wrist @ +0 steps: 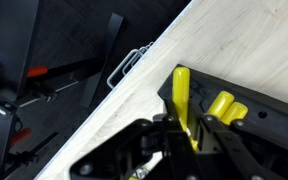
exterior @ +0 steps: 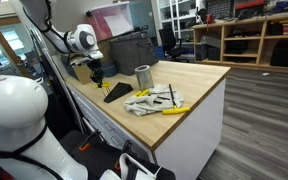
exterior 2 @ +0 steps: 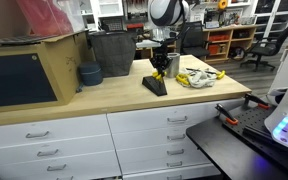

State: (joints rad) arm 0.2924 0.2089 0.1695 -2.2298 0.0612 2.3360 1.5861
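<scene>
One claw (wrist: pixel 190 126) gripping one black-and-yellow tool (wrist: pixel 181 88), one metal cup (exterior: pixel 142 76) nearby

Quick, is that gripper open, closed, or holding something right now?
The gripper: closed on the yellow bar of the black-and-yellow tool, which stands in a black holder on the light wooden counter.

Exterior views share counter (exterior: pixel 199 82); wrist view close above.

We see the black tool (wrist: pixel 182 95) holder cut off by wrist view's rt edge, gripper (wrist: pixel 191 135) fingertips too dark/blurred to tell apart.
</scene>
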